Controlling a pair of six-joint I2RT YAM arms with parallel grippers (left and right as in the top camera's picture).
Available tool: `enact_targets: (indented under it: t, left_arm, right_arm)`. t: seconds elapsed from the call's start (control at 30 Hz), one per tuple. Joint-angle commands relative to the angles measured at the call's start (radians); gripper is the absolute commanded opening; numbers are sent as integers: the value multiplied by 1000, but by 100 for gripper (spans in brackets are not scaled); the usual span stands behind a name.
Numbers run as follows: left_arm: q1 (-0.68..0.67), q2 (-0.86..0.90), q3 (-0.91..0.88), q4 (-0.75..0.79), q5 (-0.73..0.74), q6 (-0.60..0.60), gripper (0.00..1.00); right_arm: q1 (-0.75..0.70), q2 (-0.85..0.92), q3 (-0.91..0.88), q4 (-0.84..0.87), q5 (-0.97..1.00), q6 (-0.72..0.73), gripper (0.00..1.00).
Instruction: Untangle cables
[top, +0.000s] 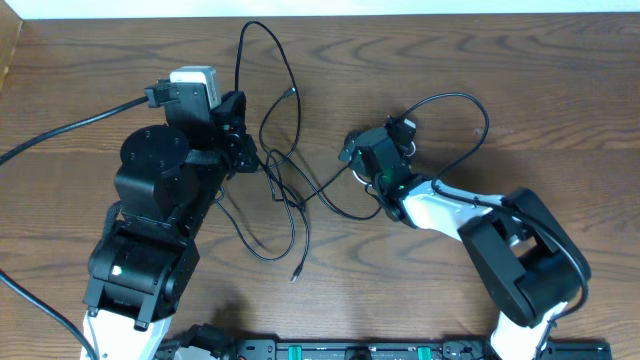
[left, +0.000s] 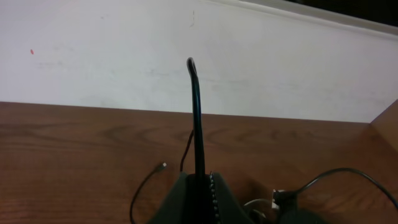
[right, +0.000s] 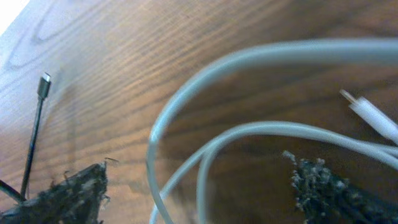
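Note:
Thin black cables (top: 290, 200) lie tangled on the wooden table between the two arms. One loop reaches toward the far edge (top: 265, 40), and one plug end (top: 296, 272) lies near the front. My left gripper (top: 248, 150) is shut on a black cable (left: 196, 118), which stands up stiffly from between its fingers (left: 199, 177). My right gripper (top: 362, 165) hangs low over the white cable, its jaws open (right: 199, 180). Loops of the white cable (right: 186, 99) run between the fingertips without being pinched. The white plug (right: 373, 118) lies to the right.
A thick black arm cable (top: 70, 128) trails off the left side. Another thin black loop (top: 470, 110) curves behind the right gripper. A black plug end (right: 43, 84) lies left of the right jaws. A white wall (left: 186, 50) borders the far edge, and a black rail (top: 350, 350) the front.

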Motion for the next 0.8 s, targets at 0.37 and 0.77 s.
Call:
enact_targets:
  t: [0.37, 0.77]
  left_arm:
    - [2, -3, 7, 1, 16, 29, 7]
    - [2, -3, 7, 1, 16, 28, 8]
  right_arm:
    - [1, 61, -14, 30, -134, -53, 1]
    - [0, -431, -14, -259, -244, -445, 1]
